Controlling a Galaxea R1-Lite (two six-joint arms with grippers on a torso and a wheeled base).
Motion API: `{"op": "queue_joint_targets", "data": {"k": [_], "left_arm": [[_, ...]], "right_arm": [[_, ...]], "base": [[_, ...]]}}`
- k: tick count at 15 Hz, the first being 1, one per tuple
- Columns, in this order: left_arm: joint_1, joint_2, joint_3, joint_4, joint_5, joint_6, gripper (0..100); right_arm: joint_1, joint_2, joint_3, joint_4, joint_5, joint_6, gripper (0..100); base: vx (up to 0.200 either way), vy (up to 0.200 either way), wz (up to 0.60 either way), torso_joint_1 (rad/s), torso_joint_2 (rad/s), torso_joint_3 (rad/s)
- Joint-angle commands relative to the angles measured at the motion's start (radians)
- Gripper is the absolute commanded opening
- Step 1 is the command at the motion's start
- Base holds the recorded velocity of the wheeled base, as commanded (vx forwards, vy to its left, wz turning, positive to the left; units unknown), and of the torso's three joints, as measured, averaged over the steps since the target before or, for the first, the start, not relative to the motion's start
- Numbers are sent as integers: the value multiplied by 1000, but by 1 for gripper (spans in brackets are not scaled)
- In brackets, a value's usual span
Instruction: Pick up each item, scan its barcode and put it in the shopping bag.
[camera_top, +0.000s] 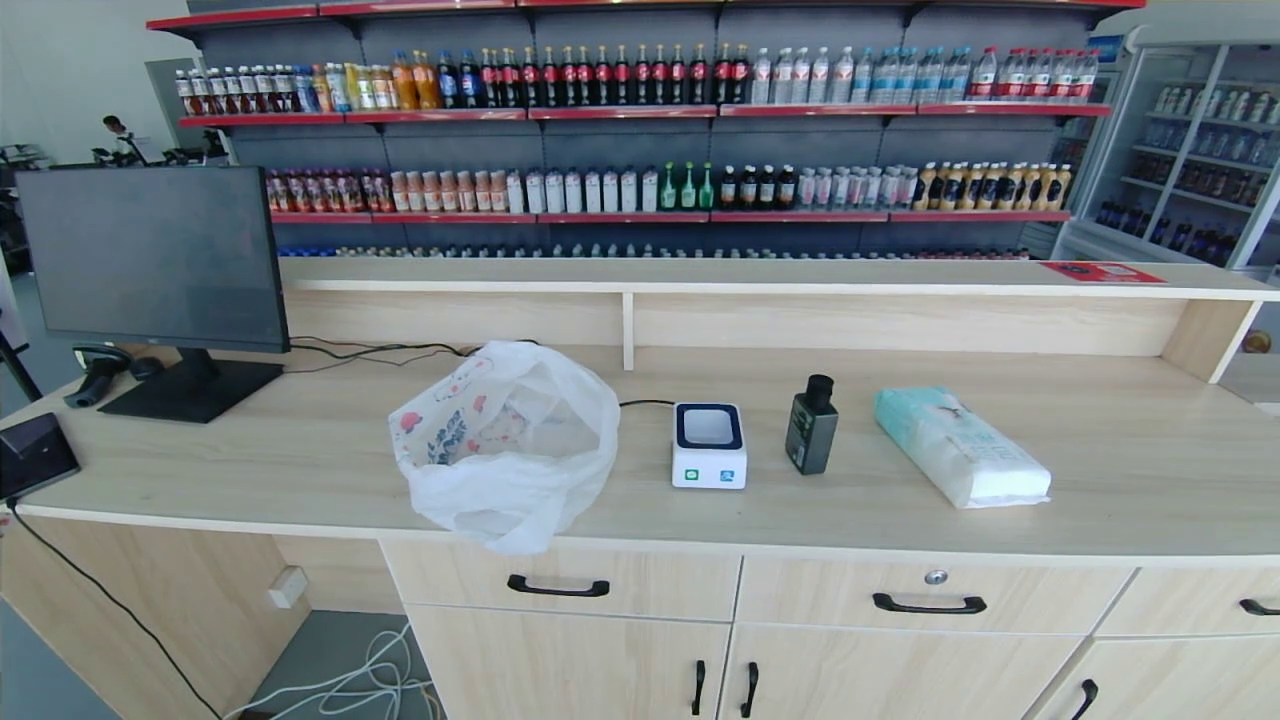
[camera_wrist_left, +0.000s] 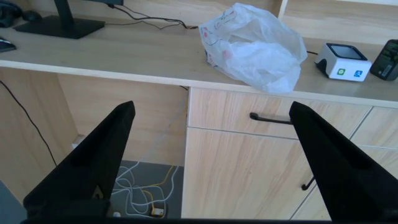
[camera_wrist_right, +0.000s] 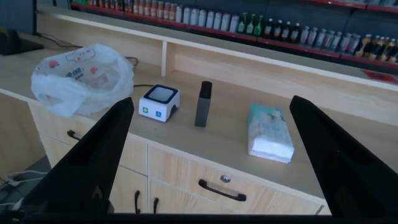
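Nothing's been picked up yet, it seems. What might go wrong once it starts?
The dark bottle stands upright, tall and narrow, close beside the scanner; a clumsy approach could tip it over. The shopping bag is limp, its opening slumped, and it hangs over the front edge of the counter, so a dropped item might miss it or drag it off. The tissue pack looks soft and could slip when squeezed.

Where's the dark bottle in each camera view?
Head view: dark bottle stands between scanner and tissue pack.
Left wrist view: dark bottle partly cut off, beside scanner.
Right wrist view: dark bottle upright between scanner and tissue pack.
Shared landmark: the white scanner.
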Motion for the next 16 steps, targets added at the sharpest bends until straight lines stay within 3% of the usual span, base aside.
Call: {"op": "queue_joint_targets", "data": {"k": [1, 3, 5, 9, 16], "left_arm": [[0, 0, 0, 0, 0, -1, 100], [0, 0, 0, 0, 0, 0, 100], [0, 0, 0, 0, 0, -1, 100], [0, 0, 0, 0, 0, 0, 100], [0, 0, 0, 0, 0, 0, 100]], "right_arm": [[86, 451, -28, -371, 8, 67, 100], [144, 638, -15, -640, 8, 63, 100], [178, 742, -26, -760, 7, 44, 100], [188, 781, 72, -760, 10, 44, 100], [190, 948, -60, -779, 10, 64, 100]], "base": [[0, 0, 0, 0, 0, 0], [0, 0, 0, 0, 0, 0], [0, 0, 0, 0, 0, 0], [0, 0, 0, 0, 0, 0], [0, 0, 0, 0, 0, 0]]}}
